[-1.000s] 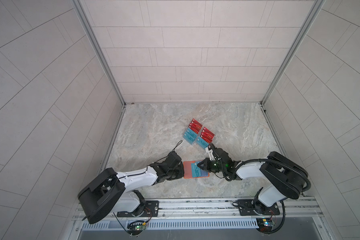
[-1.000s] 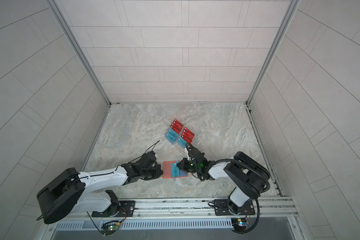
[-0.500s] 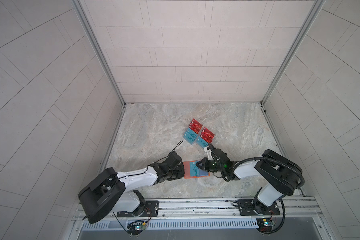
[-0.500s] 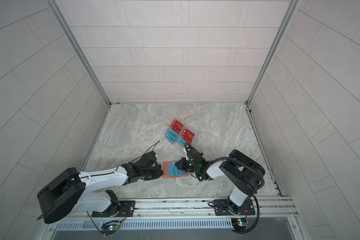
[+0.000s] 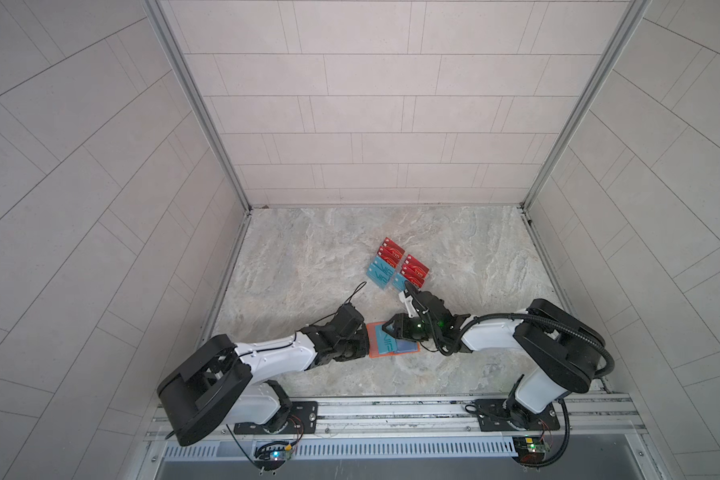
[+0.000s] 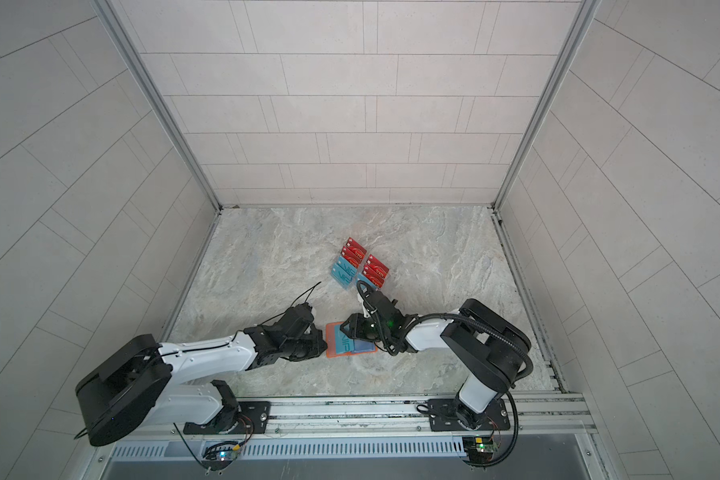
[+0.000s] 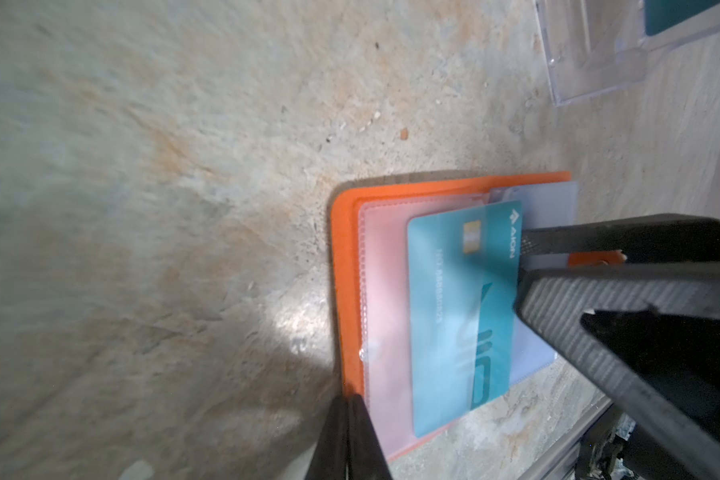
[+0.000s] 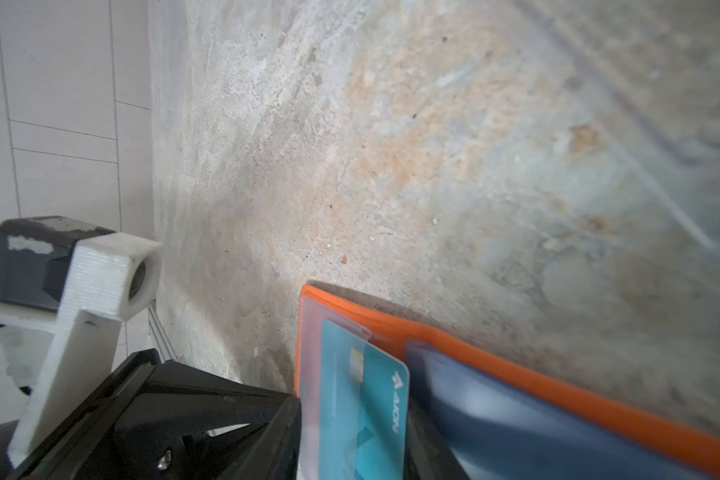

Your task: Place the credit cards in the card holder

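Observation:
The orange card holder (image 5: 374, 355) (image 6: 331, 353) lies open on the table near the front, clear sleeves up. A teal credit card (image 5: 385, 343) (image 7: 453, 311) (image 8: 362, 407) sits partly inside one sleeve, its outer end sticking out. My right gripper (image 5: 385, 330) (image 6: 343, 330) (image 7: 522, 270) is at that end with its jaws apart, holding nothing. My left gripper (image 5: 367, 347) (image 7: 350, 401) is shut, its tips down on the holder's orange edge (image 7: 343, 291). More red (image 5: 391, 251) and teal credit cards (image 5: 379, 272) stand further back.
The spare cards stand in a clear acrylic rack (image 6: 360, 266) (image 7: 591, 62) just behind my right gripper. Tiled walls close in the marble table on three sides, and a metal rail (image 5: 391, 409) runs along the front edge.
My right jaws have opened and let go of the teal card, which stays in the sleeve. The left gripper has stayed on the holder's edge.

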Motion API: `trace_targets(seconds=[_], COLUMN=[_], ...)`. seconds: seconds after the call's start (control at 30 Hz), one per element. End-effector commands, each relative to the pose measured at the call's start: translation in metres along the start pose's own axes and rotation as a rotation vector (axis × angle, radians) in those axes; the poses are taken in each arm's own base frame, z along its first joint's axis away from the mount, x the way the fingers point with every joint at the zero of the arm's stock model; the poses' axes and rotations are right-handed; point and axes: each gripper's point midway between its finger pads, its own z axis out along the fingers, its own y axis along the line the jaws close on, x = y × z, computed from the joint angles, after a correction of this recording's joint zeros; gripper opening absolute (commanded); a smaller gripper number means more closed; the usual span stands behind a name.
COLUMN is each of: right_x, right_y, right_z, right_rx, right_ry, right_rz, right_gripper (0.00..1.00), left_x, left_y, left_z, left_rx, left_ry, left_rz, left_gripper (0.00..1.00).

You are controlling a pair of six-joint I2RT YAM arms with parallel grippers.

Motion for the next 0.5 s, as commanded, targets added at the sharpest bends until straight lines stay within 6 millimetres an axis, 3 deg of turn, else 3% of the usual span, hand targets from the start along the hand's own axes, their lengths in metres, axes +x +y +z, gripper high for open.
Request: trace_targets(seconds=[0.0, 0.17, 0.47], right_x=[0.026, 0.027, 0.037], right_y=[-0.036, -0.024, -0.009], right_z=[-0.011, -0.016, 0.001], right_rx=[0.191, 0.218, 0.212], right_ry=[0.106, 0.147, 0.202], right_rz=[-0.01, -0.049, -0.074], right_gripper=[0.44, 0.44, 0.44], left_x=[-0.001, -0.003, -0.005], left_y=[-0.006, -0.012, -0.019], left_z=[0.002, 0.004, 0.003], left_rx=[0.011, 0.046, 0.089], left_ry=[0.003, -0.003, -0.013], left_rz=[-0.005, -0.009, -0.006], left_gripper=[0.08, 0.11, 0.11])
